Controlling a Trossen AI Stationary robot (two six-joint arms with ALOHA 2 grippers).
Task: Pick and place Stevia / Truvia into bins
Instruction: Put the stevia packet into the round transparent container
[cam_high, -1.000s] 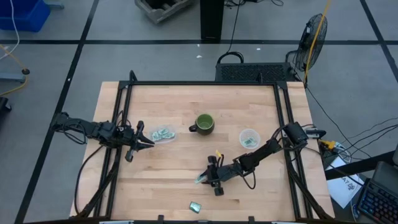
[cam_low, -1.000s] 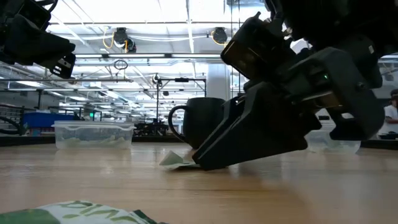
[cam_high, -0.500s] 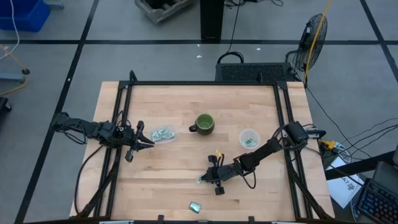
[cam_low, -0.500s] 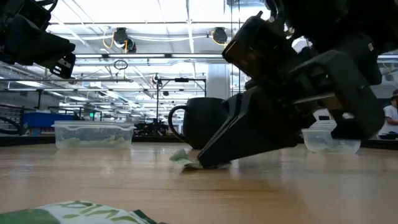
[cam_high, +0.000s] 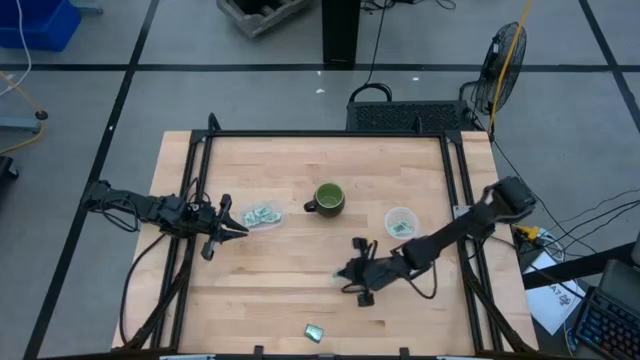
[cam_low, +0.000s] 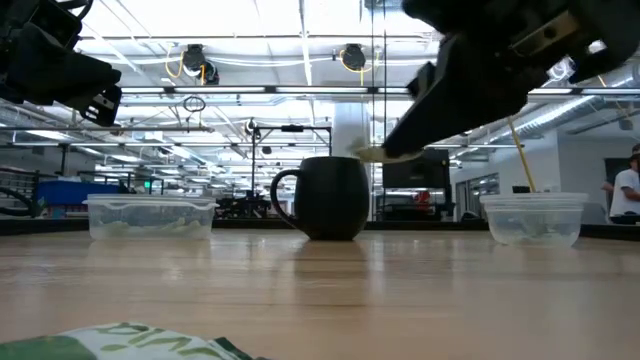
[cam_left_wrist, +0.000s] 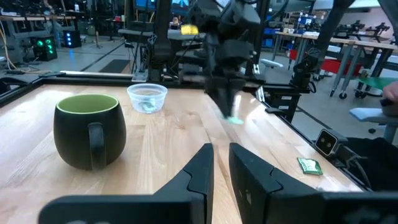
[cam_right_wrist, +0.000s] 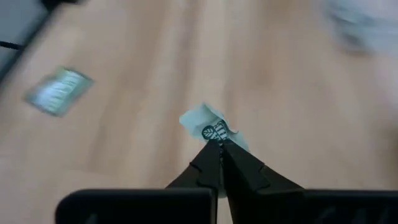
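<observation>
The right gripper (cam_high: 345, 275) was down on the table a moment ago, its fingers wide around a packet (cam_right_wrist: 208, 127). Now the fingers are pinched shut on that packet, and the arm has lifted it up off the wood — in the low view it hangs in the air near the top of the mug (cam_low: 325, 197). So the pick worked, I think.

The next job is to carry it to a bin. The right bin (cam_high: 400, 222) is close by, and it already has a packet or two in it. The packet is held only by one edge, so it could slip on the way.

The left gripper (cam_high: 232, 228) has not moved. It waits just beside the left bin (cam_high: 262, 215), which has packets in it too. Its fingers are a little apart and hold nothing.

One more packet (cam_high: 314, 331) lies flat near the front edge of the table — that one is not done yet.
</observation>
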